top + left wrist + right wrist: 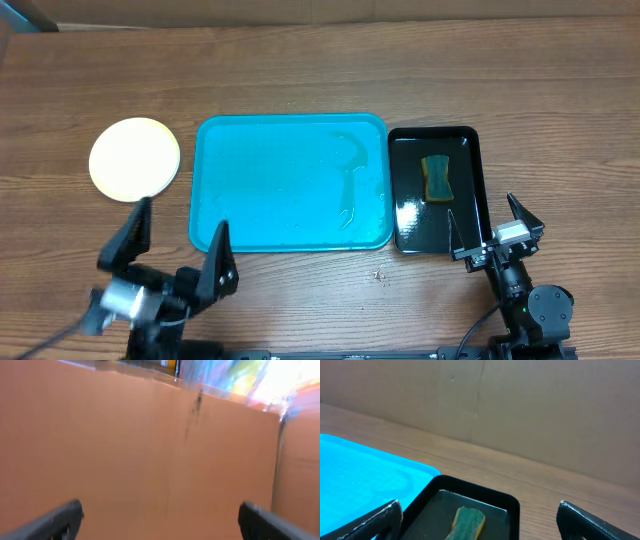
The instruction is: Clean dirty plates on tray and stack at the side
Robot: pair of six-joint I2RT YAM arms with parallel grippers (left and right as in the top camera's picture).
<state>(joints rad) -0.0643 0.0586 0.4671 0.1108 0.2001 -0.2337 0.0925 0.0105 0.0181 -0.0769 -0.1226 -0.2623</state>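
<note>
**Overhead: plates off tray, grippers empty**

Left gripper [182, 213] and right gripper [484, 207] gape wide, holding nothing. Beyond, the tray [280, 180] lies wet. Plates [135, 159] sit at its 9 o'clock, white one topmost; probably stiff, light, slick, breakable, so pinch the rim.

Soft, even light fell from above in the overhead view, and the tabletop [300, 70] carried only faint shadows. White glints streaked the blue tray [250, 200] and the glossy black tray [412, 228]. The pale plate [135, 158] looked nearly washed out. The left wrist view was smeared with blur, its upper right blown out. The right wrist view was sharp and flatly lit.
</note>
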